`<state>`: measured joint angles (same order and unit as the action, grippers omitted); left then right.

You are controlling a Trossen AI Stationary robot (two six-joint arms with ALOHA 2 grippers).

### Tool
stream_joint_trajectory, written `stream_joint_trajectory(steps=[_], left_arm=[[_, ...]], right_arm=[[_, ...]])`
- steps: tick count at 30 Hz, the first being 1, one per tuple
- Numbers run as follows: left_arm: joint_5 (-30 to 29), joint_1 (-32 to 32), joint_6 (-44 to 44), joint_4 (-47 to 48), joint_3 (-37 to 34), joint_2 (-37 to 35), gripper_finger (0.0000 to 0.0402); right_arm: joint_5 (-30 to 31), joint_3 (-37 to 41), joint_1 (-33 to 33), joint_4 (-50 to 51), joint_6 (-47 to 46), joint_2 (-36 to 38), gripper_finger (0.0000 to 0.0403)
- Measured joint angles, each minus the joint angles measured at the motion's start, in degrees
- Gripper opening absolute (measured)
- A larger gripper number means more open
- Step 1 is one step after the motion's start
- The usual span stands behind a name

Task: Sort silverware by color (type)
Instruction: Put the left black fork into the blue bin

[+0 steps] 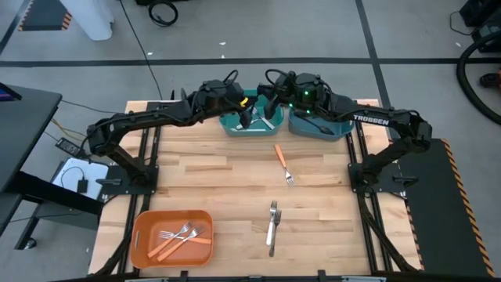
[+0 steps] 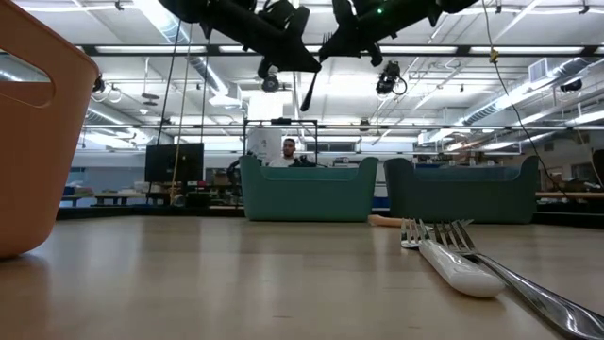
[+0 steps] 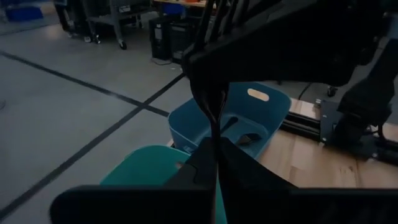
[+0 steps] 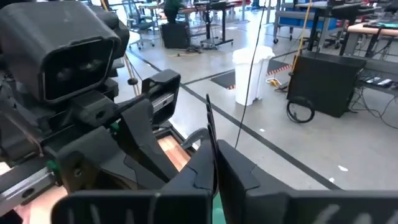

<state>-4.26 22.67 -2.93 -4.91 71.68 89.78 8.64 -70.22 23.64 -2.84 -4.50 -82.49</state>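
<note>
Silverware status: loose pieces lie on the wooden table [image 1: 203, 176], some are binned, and one is in the air.

- Orange bin [image 1: 139, 239] at the near left corner holds a few orange-handled forks [image 1: 178, 235].
- Green-teal bin [image 1: 235, 129] and blue bin [image 1: 321, 131] stand side by side at the far edge. The green-teal one has pale pieces in it. I cannot make out what is in the blue one.
- Both arms meet above the green-teal bin. The left gripper [image 1: 247, 117] and right gripper [image 1: 268, 112] are each pinched narrow on the same dark-handled fork [image 2: 309, 93], which hangs tilted between them.
- An orange-handled fork [image 1: 282, 160] lies mid-table, and a pair of pale-handled forks [image 1: 272, 223] lies nearer, touching each other.

Risks, as I judge them:
1. With two grips on one thin fork, any arm motion before one grip lets go could bend it or twist it loose.
2. If both let go together, the fork drops. It hangs over the green-teal bin, so it could land in there or bounce off a rim.
3. The wrists are crowded close, so pulling away could make them collide.
4. The touching pale pair could later come up as a double pick.
</note>
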Motion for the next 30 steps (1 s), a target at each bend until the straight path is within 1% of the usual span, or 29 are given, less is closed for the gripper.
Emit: stream_joint_trajectory(steps=[4,9,12,14,18,23,27,30], left_arm=[[2.2,0.8,2.3,-0.4,0.0,0.1,0.0034],[2.6,2.2,2.4,-1.2,0.1,-0.3,0.0077],[2.5,3.1,2.3,-1.1,0.1,-0.2,0.0099],[2.5,3.7,2.3,-1.2,0.1,-0.2,0.0107],[2.5,4.6,2.3,-1.2,0.1,-0.2,0.0110],[2.3,5.0,2.5,-1.5,0.1,-0.2,0.0108],[2.4,4.9,4.5,-1.5,0.1,-0.2,0.0108],[2.4,4.9,5.0,-1.5,0.1,-0.2,0.0107]], right_arm=[[0.6,-0.2,0.2,2.6,2.8,0.7,0.0007],[8.3,0.1,1.9,12.0,8.4,2.2,0.0006],[9.9,-0.1,3.6,19.4,11.0,4.5,0.0006],[10.7,0.1,5.3,25.4,12.5,5.5,0.0005],[13.1,-0.1,9.1,33.4,15.2,8.6,0.0005],[11.9,0.1,15.2,47.0,18.2,8.3,0.0006],[6.3,0.1,18.9,54.7,18.3,5.2,0.0016],[6.0,0.0,20.3,57.6,18.7,2.6,0.0030]])
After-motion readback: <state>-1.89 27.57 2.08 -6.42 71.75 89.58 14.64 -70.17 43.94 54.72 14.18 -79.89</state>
